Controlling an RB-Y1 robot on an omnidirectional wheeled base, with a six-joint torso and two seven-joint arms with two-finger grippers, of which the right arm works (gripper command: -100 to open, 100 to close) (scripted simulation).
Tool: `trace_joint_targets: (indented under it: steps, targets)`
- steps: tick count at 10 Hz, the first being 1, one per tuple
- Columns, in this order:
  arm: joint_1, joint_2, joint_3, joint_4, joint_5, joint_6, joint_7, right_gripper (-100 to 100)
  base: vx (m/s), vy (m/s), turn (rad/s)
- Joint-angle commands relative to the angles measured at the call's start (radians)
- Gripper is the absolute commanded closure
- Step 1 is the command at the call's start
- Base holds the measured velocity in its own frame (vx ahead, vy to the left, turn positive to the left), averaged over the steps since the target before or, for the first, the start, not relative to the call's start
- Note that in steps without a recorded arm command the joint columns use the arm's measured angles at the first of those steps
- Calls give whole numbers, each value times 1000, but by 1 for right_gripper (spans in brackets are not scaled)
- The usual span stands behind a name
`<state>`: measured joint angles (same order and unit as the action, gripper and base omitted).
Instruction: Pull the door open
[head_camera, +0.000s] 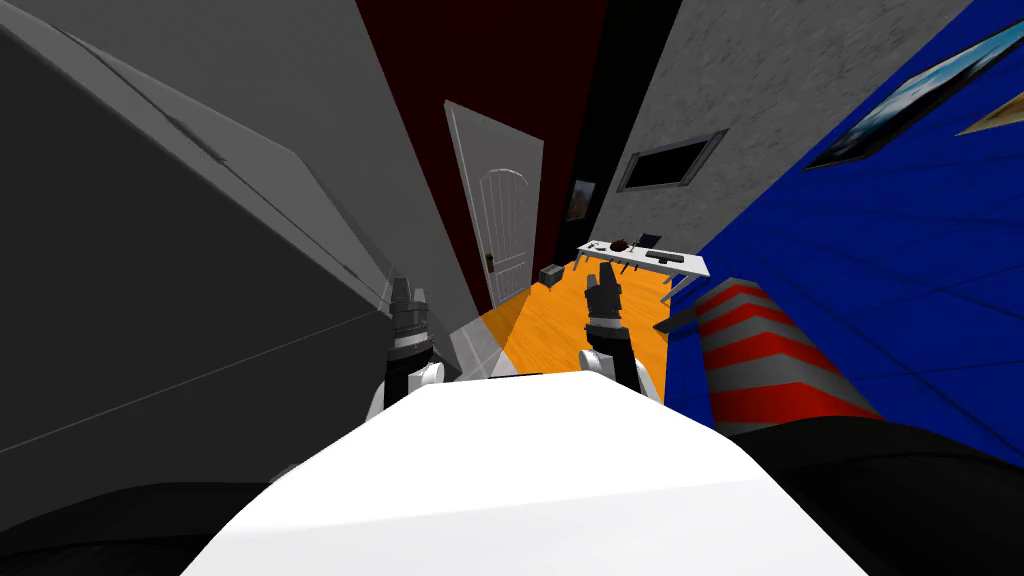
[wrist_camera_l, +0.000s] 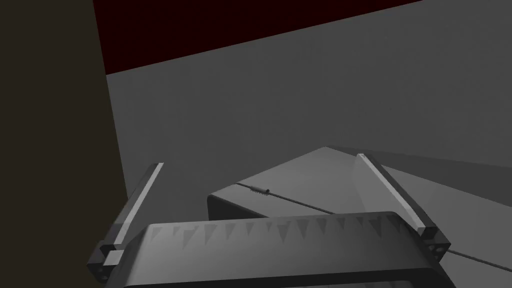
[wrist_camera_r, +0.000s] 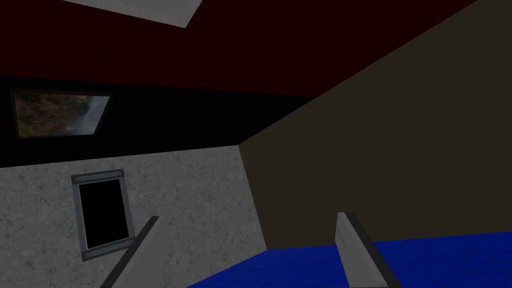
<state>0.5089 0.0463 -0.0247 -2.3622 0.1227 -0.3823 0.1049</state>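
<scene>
Orange floor (head_camera: 560, 320) runs up to the white door (head_camera: 505, 230), which the head view shows at the far end of the passage, well ahead of both claws. The door stands upright, its long axis vertical. Its panelled face is turned toward me, with a small dark handle (head_camera: 490, 263) low on its left edge. Just right of it, a white table (head_camera: 650, 262) stands on the orange floor.

The left claw (head_camera: 408, 300) hangs beside a big grey cabinet (head_camera: 150, 300). Its wrist view adds the cabinet's top corner with a thin seam, seen between fingers (wrist_camera_l: 142, 205) that are spread wide apart on nothing. The right claw (head_camera: 603, 290) is raised over the orange floor. Its wrist view shows its two fingers (wrist_camera_r: 350, 245) apart as well. A blue wall (head_camera: 900, 300) and a red and grey striped block (head_camera: 760, 350) lie to my right.
</scene>
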Motion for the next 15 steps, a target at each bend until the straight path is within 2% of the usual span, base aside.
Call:
trace_joint_targets:
  steps: [1,8,15]
  targets:
    - [-11,-17,-1,25,-17,2,-31,-100,-20,51,102]
    - [-55,-67,-7,130,-88,10,-161,-100,132,-23,142]
    - [-99,-100,-12,233,-158,17,-289,-100,105,-23,138]
